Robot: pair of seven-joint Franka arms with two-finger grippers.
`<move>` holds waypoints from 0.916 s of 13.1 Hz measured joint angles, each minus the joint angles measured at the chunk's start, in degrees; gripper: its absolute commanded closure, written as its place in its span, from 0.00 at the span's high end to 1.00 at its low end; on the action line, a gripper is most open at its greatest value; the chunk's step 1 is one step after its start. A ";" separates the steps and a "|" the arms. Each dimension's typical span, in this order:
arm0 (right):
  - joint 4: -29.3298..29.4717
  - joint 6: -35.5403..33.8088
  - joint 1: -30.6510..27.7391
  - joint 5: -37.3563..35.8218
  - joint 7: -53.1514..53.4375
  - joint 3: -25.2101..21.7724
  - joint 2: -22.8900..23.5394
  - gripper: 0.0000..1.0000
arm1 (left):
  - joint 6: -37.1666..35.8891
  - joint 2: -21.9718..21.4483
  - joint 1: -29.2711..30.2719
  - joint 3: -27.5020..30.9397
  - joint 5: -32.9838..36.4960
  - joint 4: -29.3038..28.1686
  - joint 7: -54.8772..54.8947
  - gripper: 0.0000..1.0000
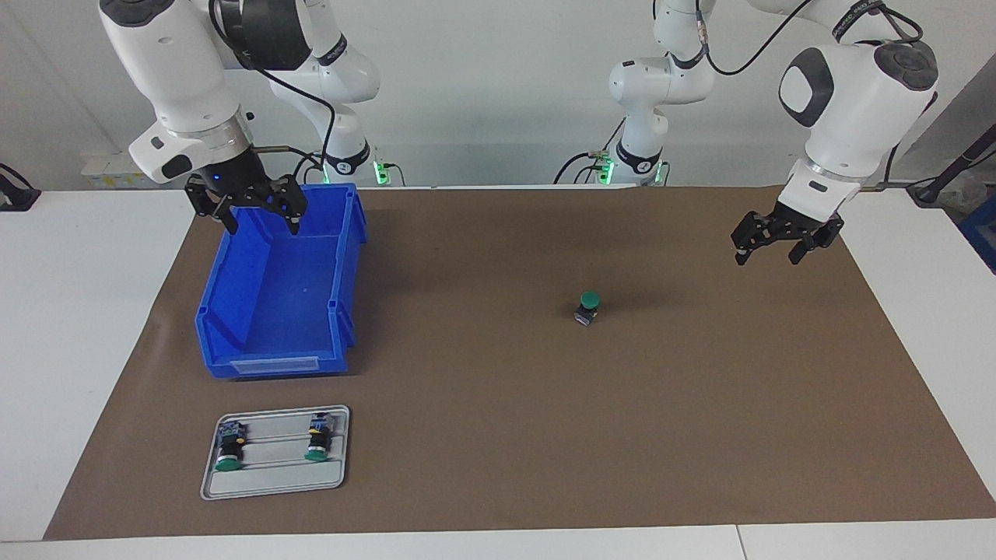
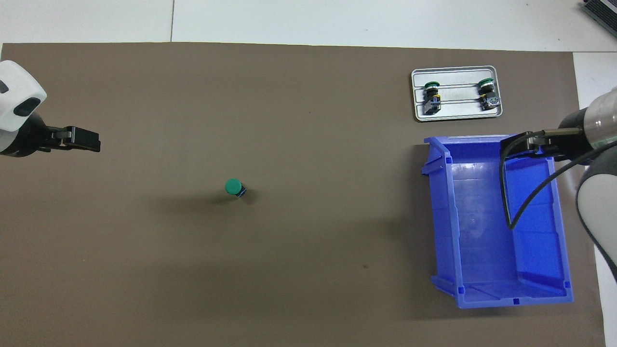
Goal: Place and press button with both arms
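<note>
Green-capped button [image 1: 589, 306], light and rigid, stands between my empty, spread left gripper [image 1: 775, 250] and right gripper [image 1: 262, 217]; I'd pinch its body.

Both arms' bases are cut off in the overhead view; the tray [image 1: 274, 481] buttons' [image 1: 229, 447] markings are too small to read.

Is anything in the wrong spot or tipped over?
One green button sits alone on the brown mat, while two others lie in the grey tray. The blue bin holds nothing. Nothing is spilled or broken.
</note>
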 measured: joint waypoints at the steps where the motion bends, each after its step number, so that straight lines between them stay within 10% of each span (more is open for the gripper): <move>1: 0.00 0.00 0.00 0.00 0.00 0.00 0.00 1.00 | 0.03 0.00 0.21 0.07 0.00 0.00 0.00 1.00; 12: 0.00 0.00 0.00 0.00 0.00 0.00 0.00 1.00 | -0.22 -0.03 1.04 0.14 0.00 -0.24 1.25 1.00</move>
